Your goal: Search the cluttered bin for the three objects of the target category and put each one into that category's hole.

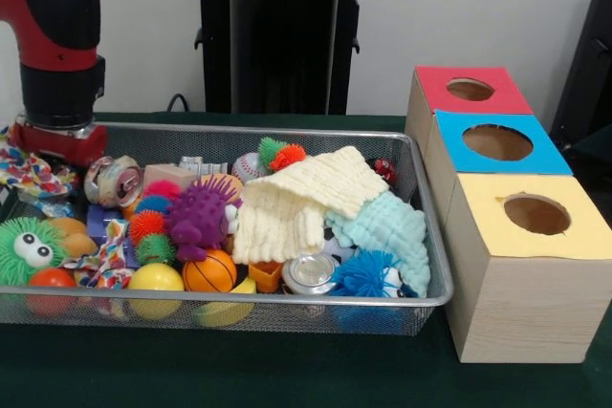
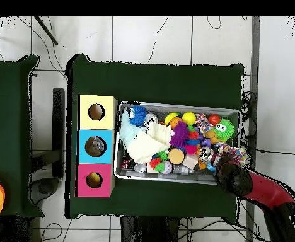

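Note:
The silver wire-mesh bin (image 1: 287,301) is full of toys and also shows in the overhead view (image 2: 175,105). On top lie a pale yellow cloth (image 1: 296,203) and a mint cloth (image 1: 387,231). Around them are a purple spiky ball (image 1: 199,220), a small basketball (image 1: 208,272), a yellow ball (image 1: 155,279), a green fuzzy toy with eyes (image 1: 29,250), a blue fuzzy toy (image 1: 368,274) and a metal can (image 1: 309,272). My gripper (image 1: 55,140) hangs low over the bin's far left corner beside a coloured rope toy (image 1: 24,174). Its tip is hidden. In the overhead view the gripper (image 2: 229,170) is at the bin's lower right corner.
Three wooden boxes with round holes stand in a row right of the bin: red top (image 1: 469,90), blue top (image 1: 497,142) and yellow top (image 1: 535,215). In the overhead view they lie left of the bin (image 2: 95,146). The robot's black pedestal (image 1: 282,35) stands behind the table.

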You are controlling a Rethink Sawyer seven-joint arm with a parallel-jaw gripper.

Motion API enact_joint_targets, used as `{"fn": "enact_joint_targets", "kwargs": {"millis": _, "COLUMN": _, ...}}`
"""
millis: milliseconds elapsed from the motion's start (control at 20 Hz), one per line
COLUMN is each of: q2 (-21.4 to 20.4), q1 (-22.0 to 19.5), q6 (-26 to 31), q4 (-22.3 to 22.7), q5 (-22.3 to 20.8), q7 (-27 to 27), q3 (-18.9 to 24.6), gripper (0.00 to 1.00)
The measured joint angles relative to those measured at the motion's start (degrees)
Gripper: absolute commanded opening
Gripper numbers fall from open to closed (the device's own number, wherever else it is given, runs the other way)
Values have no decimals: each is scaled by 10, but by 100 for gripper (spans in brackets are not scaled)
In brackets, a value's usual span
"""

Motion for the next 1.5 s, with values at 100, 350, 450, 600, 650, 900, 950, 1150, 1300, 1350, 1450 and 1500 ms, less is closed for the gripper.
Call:
{"fn": "enact_joint_targets", "kwargs": {"millis": 100, "q2": -2, "q1": 16, "q6": 1, "q4": 1, "q5": 8, "q7": 0, "q3": -5, "gripper": 0}}
{"fn": "enact_joint_targets", "kwargs": {"millis": 350, "q2": -4, "q1": 57, "q6": 22, "q4": 1, "q5": 43, "q7": 0, "q3": -8, "gripper": 0}}
{"fn": "enact_joint_targets", "kwargs": {"millis": 450, "q2": -4, "q1": 72, "q6": 36, "q4": 2, "q5": 59, "q7": 0, "q3": -9, "gripper": 0}}
{"fn": "enact_joint_targets", "kwargs": {"millis": 600, "q2": -5, "q1": 91, "q6": 52, "q4": 2, "q5": 77, "q7": 0, "q3": -10, "gripper": 0}}
{"fn": "enact_joint_targets", "kwargs": {"millis": 650, "q2": -6, "q1": 95, "q6": 53, "q4": 2, "q5": 81, "q7": 0, "q3": -11, "gripper": 0}}
{"fn": "enact_joint_targets", "kwargs": {"millis": 900, "q2": -13, "q1": 116, "q6": 54, "q4": 3, "q5": 103, "q7": 0, "q3": -23, "gripper": 0}}
{"fn": "enact_joint_targets", "kwargs": {"millis": 950, "q2": -14, "q1": 118, "q6": 54, "q4": 3, "q5": 106, "q7": 0, "q3": -24, "gripper": 0}}
{"fn": "enact_joint_targets", "kwargs": {"millis": 1150, "q2": -18, "q1": 133, "q6": 54, "q4": 3, "q5": 127, "q7": 0, "q3": -28, "gripper": 0}}
{"fn": "enact_joint_targets", "kwargs": {"millis": 1300, "q2": -19, "q1": 139, "q6": 54, "q4": 3, "q5": 138, "q7": 0, "q3": -28, "gripper": 0}}
{"fn": "enact_joint_targets", "kwargs": {"millis": 1350, "q2": -19, "q1": 141, "q6": 54, "q4": 3, "q5": 142, "q7": 0, "q3": -28, "gripper": 0}}
{"fn": "enact_joint_targets", "kwargs": {"millis": 1450, "q2": -22, "q1": 143, "q6": 54, "q4": 5, "q5": 147, "q7": 0, "q3": -28, "gripper": 0}}
{"fn": "enact_joint_targets", "kwargs": {"millis": 1500, "q2": -24, "q1": 143, "q6": 54, "q4": 7, "q5": 150, "q7": 0, "q3": -28, "gripper": 0}}
